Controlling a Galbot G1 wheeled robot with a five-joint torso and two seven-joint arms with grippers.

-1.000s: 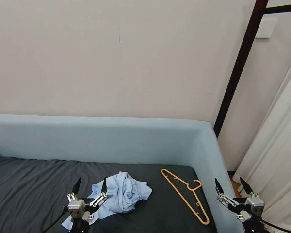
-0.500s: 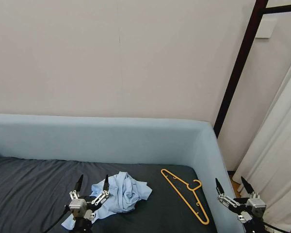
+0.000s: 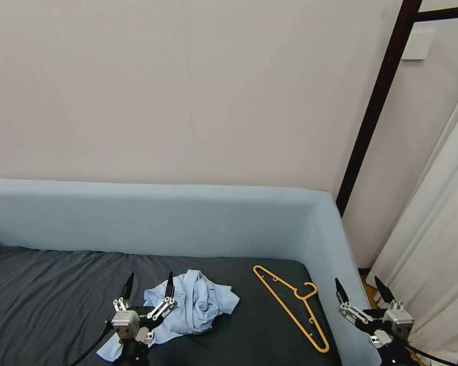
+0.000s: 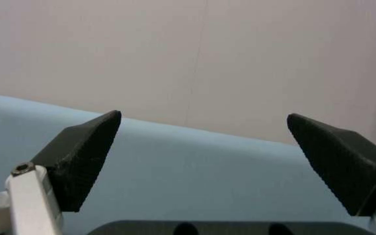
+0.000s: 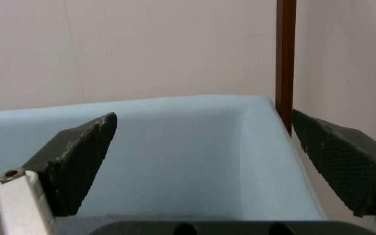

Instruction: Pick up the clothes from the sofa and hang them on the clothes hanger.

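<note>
In the head view, the light blue clothes are lying crumpled on the sofa, on its dark seat cover near the middle. The orange hanger is lying flat on the same seat, between the clothes and the sofa's right armrest, apart from the cloth. The left gripper is hovering over the sofa seat at the left edge of the clothes, spread wide and gripping nothing. The right gripper is hanging at the sofa's right armrest, also wide and empty. A dark pole is rising behind the sofa's right corner, with a pale curtain hanging beyond that end.

In the left wrist view, the left gripper is pointing at the sofa's backrest, its fingers standing far apart with nothing between them.

In the right wrist view, the right gripper is facing the sofa's backrest near its right corner, fingers wide and empty, the pole standing just past that corner
</note>
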